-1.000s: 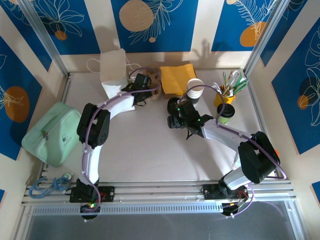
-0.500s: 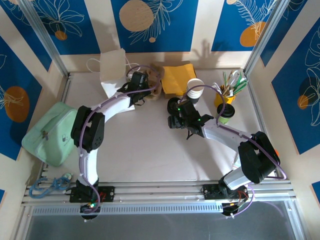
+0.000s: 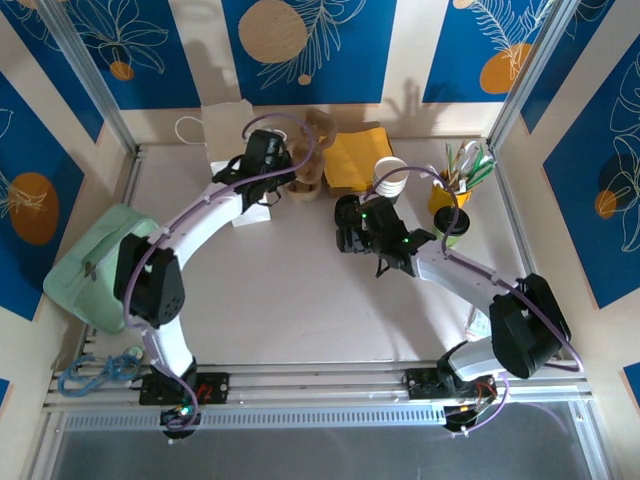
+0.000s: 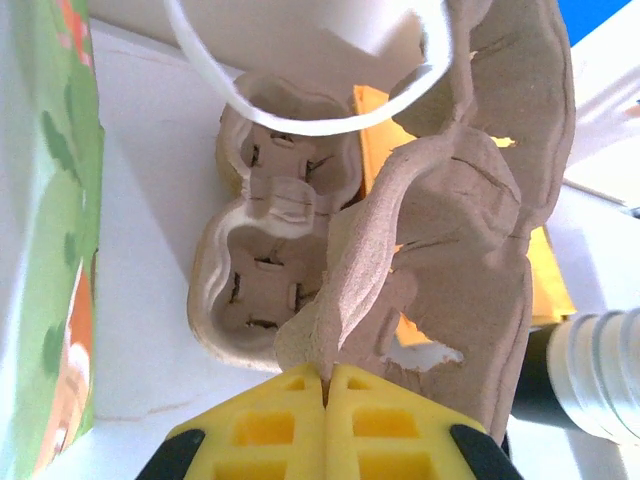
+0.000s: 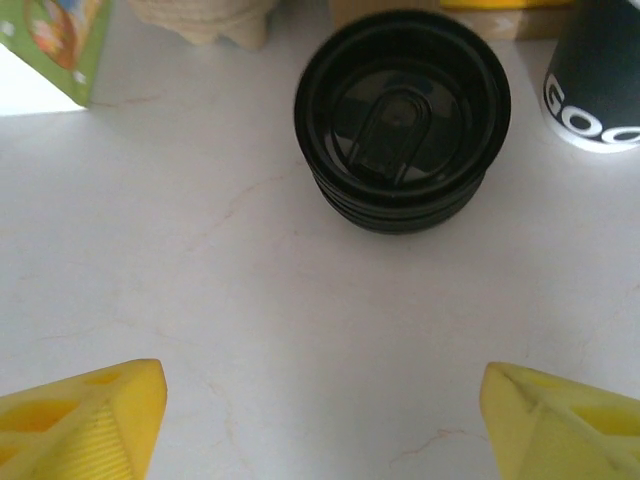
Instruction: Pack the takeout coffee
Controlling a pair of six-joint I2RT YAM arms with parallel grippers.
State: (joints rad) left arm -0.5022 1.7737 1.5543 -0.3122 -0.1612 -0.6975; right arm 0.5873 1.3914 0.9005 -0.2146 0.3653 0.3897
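Note:
The takeout coffee, a greenish cup with a black lid, stands at the right, partly behind the right arm's cable. My right gripper is open over bare table, well left of that cup. Just ahead of its fingers sits a stack of black lids. At the back, my left gripper is shut on the edge of a brown pulp cup carrier, which hangs tilted above the table. A second carrier lies flat beneath it.
A white paper bag with a looped handle stands at the back left. Yellow napkins, stacked lidless cups and a yellow utensil cup line the back. A mint pouch lies far left.
The left arm has stretched toward the back and raised the cup carrier off the table, tilting it on edge. The right arm has hardly moved.

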